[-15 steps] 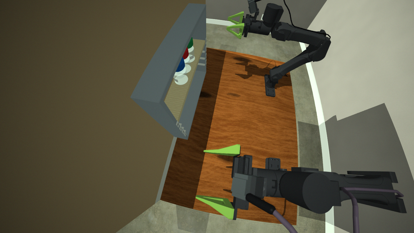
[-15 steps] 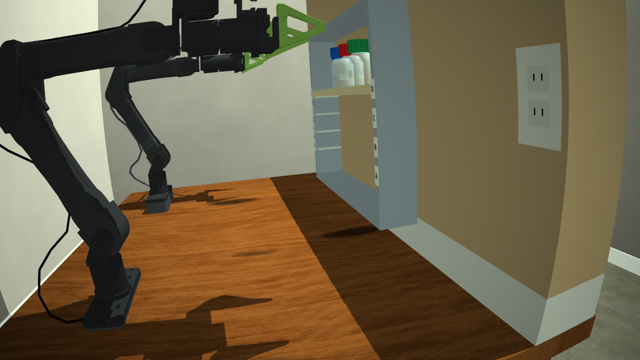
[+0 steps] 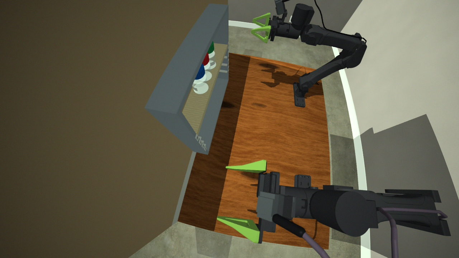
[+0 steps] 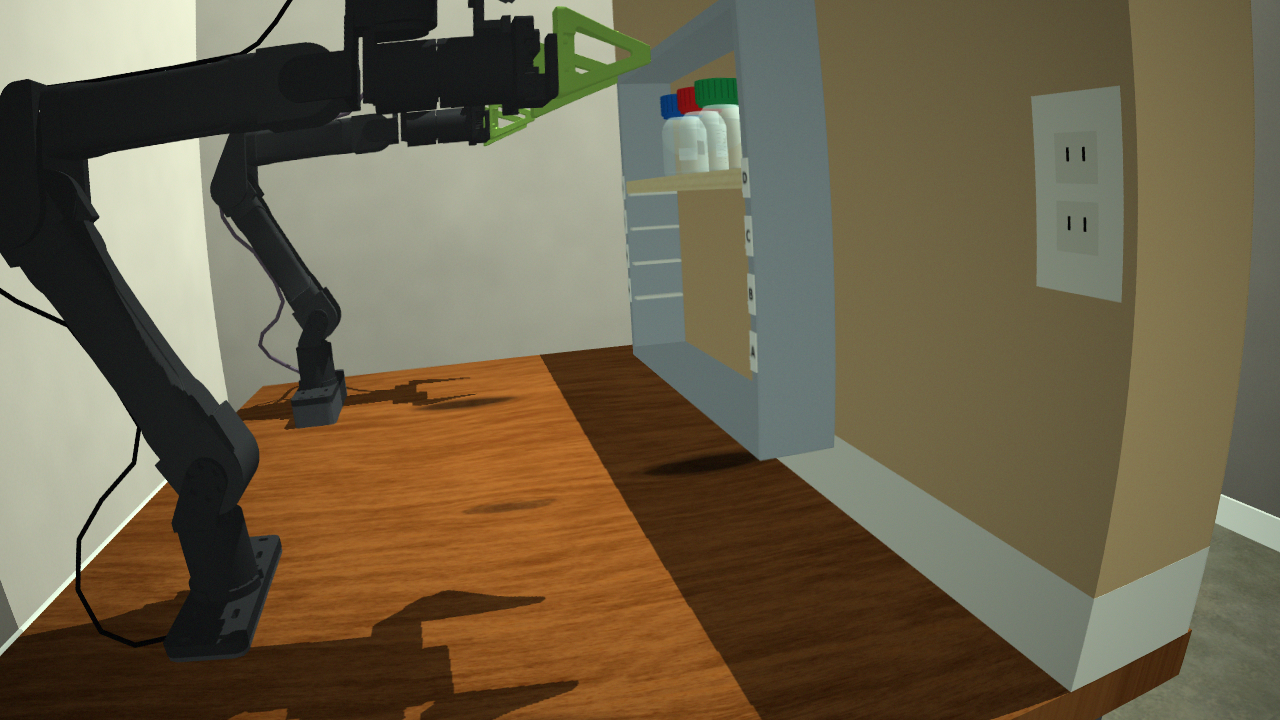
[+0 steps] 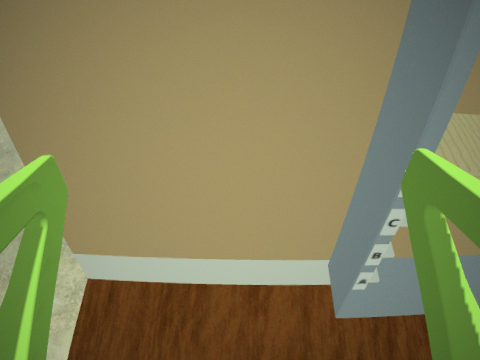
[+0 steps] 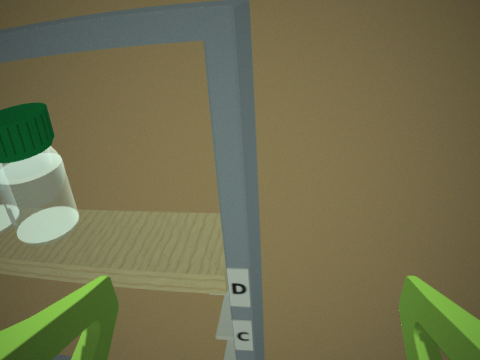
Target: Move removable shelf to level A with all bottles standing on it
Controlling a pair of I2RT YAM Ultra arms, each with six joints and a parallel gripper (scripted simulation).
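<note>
Both my grippers stand wide open with nothing between their fingers. From the top, my left gripper [image 3: 222, 192] [image 4: 508, 125] [image 5: 235, 168] sits out past one end of the wall rack [image 3: 183, 57] [image 4: 787, 223] [image 5: 395, 150] [image 6: 225, 125], and my right gripper [image 3: 252, 25] [image 4: 626, 58] [image 6: 254, 294] is near the other. The removable shelf [image 3: 198, 112] [image 4: 684, 183] [image 5: 462, 140] [image 6: 150, 240] lies across the rack, bearing bottles with a blue cap [image 3: 199, 72] [image 4: 669, 105], a red cap [image 3: 206, 60] [image 4: 687, 98] and a green cap [image 3: 211, 47] [image 4: 716, 91] [image 6: 25, 132]. The rack's top hides parts of them, and their clear bodies overlap, so I can't trust a count.

In the exterior view the shelf is at D, well above the A label [image 4: 752, 351] [image 5: 362, 282]. If I lift one end sooner than the other, the board tilts and bottles slide or tip. Drawing it out crooked could jam it against the side panels.

My left wrist view catches only a corner of the shelf; a finger covers some of the rack edge. A careless approach there could bump the side panel.

Through my right wrist camera, the green-capped bottle is cut off at the edge, and A is out of frame. Gripping too shallowly could let the loaded board slip.

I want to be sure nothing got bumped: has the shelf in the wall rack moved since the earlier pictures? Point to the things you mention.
No, the shelf [image 3: 200, 110] [image 4: 666, 183] [image 6: 150, 240] has not moved; it stays at D on the rack [image 3: 166, 76] [image 4: 792, 268] [image 6: 227, 125].
</note>
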